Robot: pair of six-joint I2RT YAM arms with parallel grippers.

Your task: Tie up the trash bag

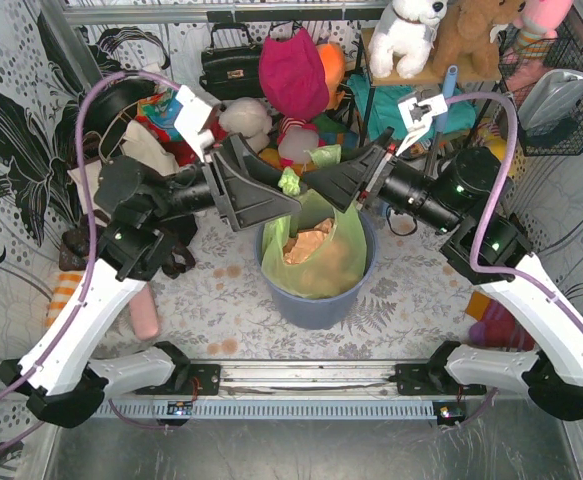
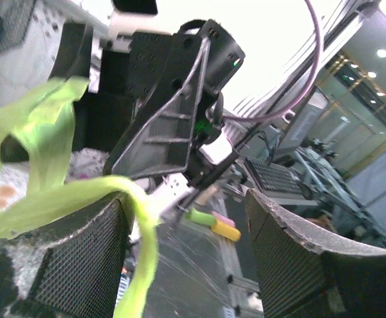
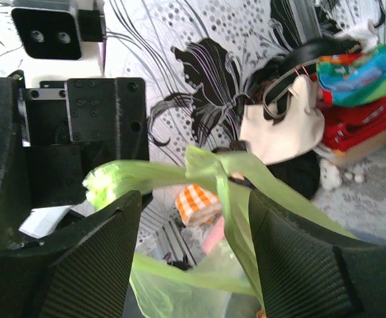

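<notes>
While your left gripper and right gripper gape at the trash bag tails, the knot seems slack: clamp each, pull apart.

Both side walls are white with big black flowers, and the table has a pale leaf print. At the back, a shelf holds plush toys beside a wire basket. Ceiling lights glow beyond.

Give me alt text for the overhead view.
A left end effector and right end effector, both open, meet at the twisted neck of a green trash bag of brown paper, in a blue-grey bin. Toys clutter the back.
</notes>
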